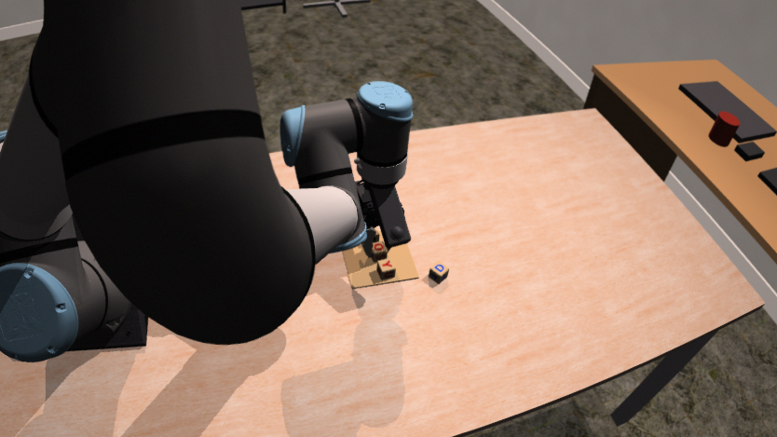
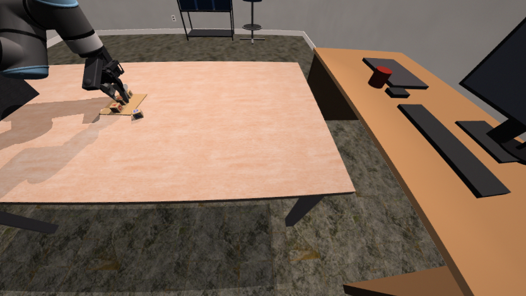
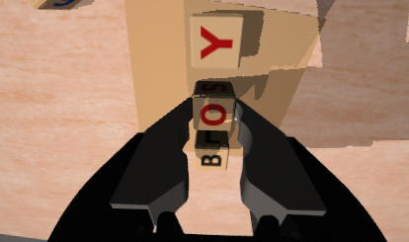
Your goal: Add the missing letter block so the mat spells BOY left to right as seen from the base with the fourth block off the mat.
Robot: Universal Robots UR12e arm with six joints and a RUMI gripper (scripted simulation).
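We have the hand (image 3: 213, 115) clamped on the O block (image 3: 213, 113), red O on top, held over the mat (image 3: 153, 59). In the wrist view the B block (image 3: 213, 159) lies directly toward the wrist from the held block and the Y block (image 3: 215, 40) directly ahead of it, so the row's axis runs along the hand's line of sight and the fingers straddle that axis from either side. We judge the O to be slightly raised, since it overlaps the B in that view; how high we cannot tell. The gap to the Y looks wider than the gap to the B. The B sits at the mat's near edge, with little margin there. The D block (image 1: 438, 272) stands off the mat on the worktop (image 1: 544, 225), well out of the way.
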